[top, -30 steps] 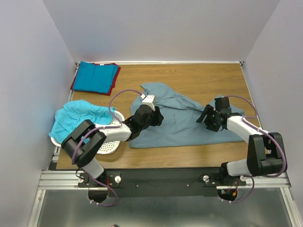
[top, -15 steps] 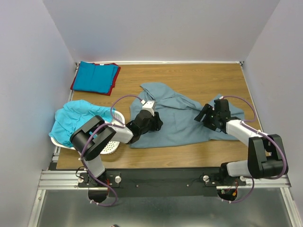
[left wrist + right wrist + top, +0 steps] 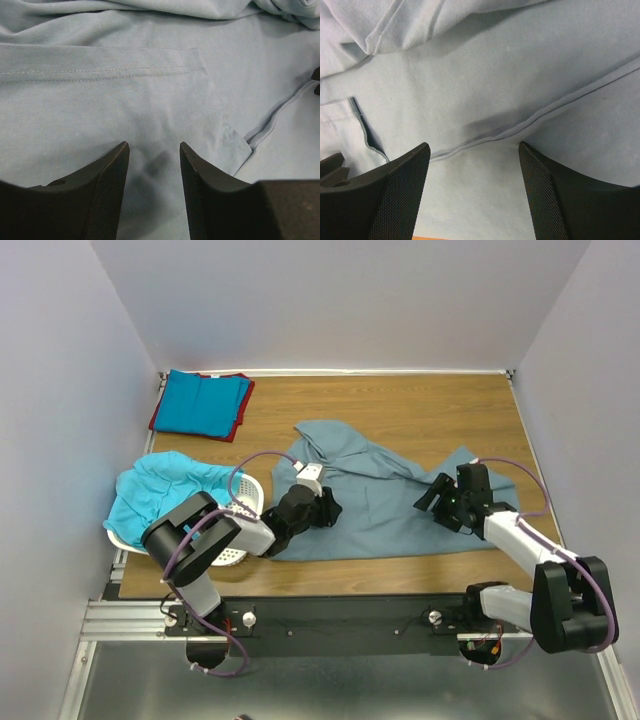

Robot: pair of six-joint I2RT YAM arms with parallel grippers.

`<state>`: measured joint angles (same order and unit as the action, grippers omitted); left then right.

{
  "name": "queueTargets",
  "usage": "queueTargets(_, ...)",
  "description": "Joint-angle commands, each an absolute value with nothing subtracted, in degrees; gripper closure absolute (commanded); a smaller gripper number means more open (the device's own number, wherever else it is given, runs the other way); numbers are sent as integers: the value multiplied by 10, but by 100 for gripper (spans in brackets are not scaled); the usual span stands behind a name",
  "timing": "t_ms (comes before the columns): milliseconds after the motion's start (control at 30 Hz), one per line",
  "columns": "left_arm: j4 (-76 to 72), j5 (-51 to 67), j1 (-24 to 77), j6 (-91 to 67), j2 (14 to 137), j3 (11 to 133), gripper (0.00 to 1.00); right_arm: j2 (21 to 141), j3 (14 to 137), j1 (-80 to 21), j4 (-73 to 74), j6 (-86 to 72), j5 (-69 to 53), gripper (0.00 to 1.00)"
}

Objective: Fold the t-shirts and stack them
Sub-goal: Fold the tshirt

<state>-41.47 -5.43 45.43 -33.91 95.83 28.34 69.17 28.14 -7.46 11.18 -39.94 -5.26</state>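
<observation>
The grey-blue t-shirt [image 3: 385, 515] now lies flatter at mid-frame, dragged lower. Left hand [image 3: 320, 507] and right hand [image 3: 436, 496] press open on it, dragging it toward the front; folding looks ready to begin.

Large shirt [image 3: 390, 510] in the middle, basket [image 3: 234, 558] at its left, folded stack [image 3: 200, 405] behind basket.
</observation>
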Motion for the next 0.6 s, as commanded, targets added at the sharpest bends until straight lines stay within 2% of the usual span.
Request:
queueTargets(0, -345, -55, 479, -325, 961, 259, 46, 674, 250, -80, 210, -417, -55, 21)
queueTargets(167, -324, -51, 483, -332, 923, 266, 46, 625, 267, -81, 255, -404, -46, 21)
queueTargets(300, -260, -69, 483, -312, 855, 314, 45, 604, 345, -81, 292, -382, -18, 20)
queueTargets(467, -179, -83, 459, -280, 800, 401, 37, 646, 448, -80, 311, -350, 33, 19)
queueTargets(567, -171, -50, 405, -267, 789, 430, 37, 706, 505, -80, 310, -340, 67, 19)
